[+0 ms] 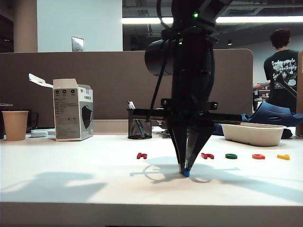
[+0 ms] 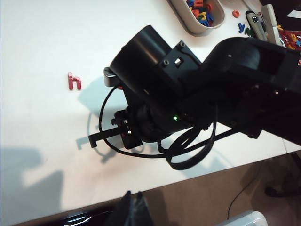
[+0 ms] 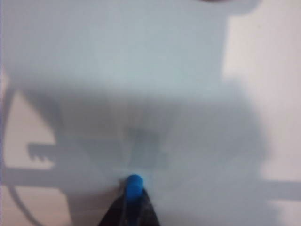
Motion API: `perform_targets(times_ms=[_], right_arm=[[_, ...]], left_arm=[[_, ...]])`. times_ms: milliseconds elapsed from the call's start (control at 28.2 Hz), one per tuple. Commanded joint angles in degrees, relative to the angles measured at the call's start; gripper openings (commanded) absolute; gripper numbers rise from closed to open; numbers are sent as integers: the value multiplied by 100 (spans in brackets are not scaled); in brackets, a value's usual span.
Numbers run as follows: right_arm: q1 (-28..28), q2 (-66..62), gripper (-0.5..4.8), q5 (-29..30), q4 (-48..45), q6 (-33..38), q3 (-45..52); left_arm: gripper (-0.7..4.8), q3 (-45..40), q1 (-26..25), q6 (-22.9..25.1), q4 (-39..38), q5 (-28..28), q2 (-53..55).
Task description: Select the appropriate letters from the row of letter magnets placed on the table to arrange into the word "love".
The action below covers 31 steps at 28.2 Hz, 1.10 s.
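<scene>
Near the middle of the white table [image 1: 71,189], in front of the row of letter magnets [image 1: 231,156], the right gripper [image 1: 186,171] points straight down with its fingers pressed onto the blue straight bar [image 1: 186,173], whose lower end is at or just above the tabletop. The right wrist view shows the same blue bar [image 3: 134,186] sticking out from between the dark fingertips [image 3: 146,207]. Behind it lie a dark red letter [image 1: 141,155] to the left and, to the right, another dark red letter [image 1: 207,155], a green letter [image 1: 231,156], an orange-red letter [image 1: 258,156] and a yellow letter [image 1: 283,157]. The left gripper [image 2: 134,207] hangs off the table's near edge; it is pressed together.
</scene>
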<state>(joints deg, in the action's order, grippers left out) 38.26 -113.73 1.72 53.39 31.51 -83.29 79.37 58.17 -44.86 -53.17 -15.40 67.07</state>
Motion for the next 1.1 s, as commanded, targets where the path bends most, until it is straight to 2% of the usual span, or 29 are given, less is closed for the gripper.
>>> perform_targets(times_ms=[35,248,354,814,1027,1097], right_arm=[[-7,-17,68,85,-20,155,26],[-4,-15,69,85,55,155,26],[-4,-9,100,101,79,155,26],[0,236,109,92,155,149,26],[-46,507,110,-57,-184,22,24],[-125,516,126,-92,-352,-28,22]], left_arm=[[-5,15,4,-15,50,-22,-13],[-5,15,4,-15,50,-22,-13],[-5,15,4,-15,50,-22,-13],[-5,15,4,-15,50,-22,-13],[-5,15,4,-15,50,-22,-13],[-5,15,4,-15,50,-22,-13]])
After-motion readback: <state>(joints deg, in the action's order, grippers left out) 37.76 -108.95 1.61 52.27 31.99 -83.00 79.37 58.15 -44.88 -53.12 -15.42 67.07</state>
